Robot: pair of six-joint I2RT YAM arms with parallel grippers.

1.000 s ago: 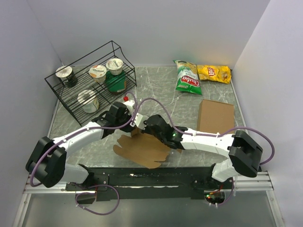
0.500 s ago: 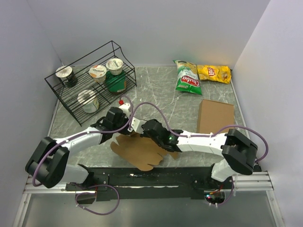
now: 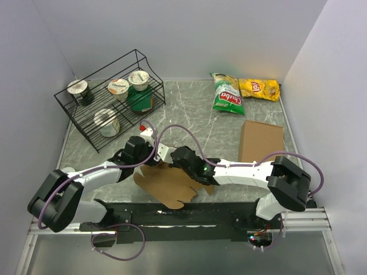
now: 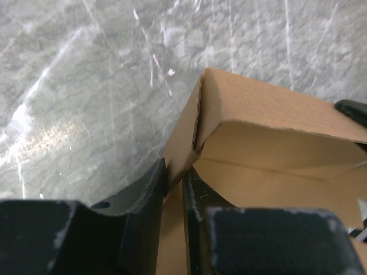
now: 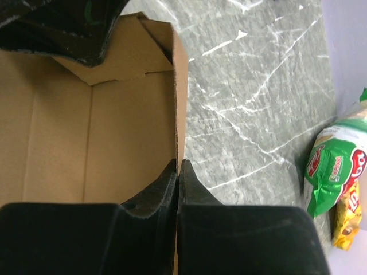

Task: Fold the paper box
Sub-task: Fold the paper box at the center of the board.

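Note:
The paper box (image 3: pixel 169 183) is a brown kraft blank lying near the table's front edge, its far flaps bent up. My left gripper (image 3: pixel 153 156) is slightly open around a raised wall of the box (image 4: pixel 189 137) at its far left corner. My right gripper (image 3: pixel 182 161) is shut on the box's right side wall (image 5: pixel 179 103), the thin edge pinched between the fingers (image 5: pixel 192 189). In the right wrist view the box's inner floor (image 5: pixel 86 143) and a folded tab show. Both grippers meet at the box's far end.
A plain brown cardboard slab (image 3: pixel 261 141) lies at the right. A green chip bag (image 3: pixel 227 93) and a yellow one (image 3: pixel 259 88) lie at the back. A black wire rack (image 3: pixel 109 97) with yogurt cups stands at the back left.
Both grippers have come down a little. The blank has slid left and its front edge sits closer to the table's edge.

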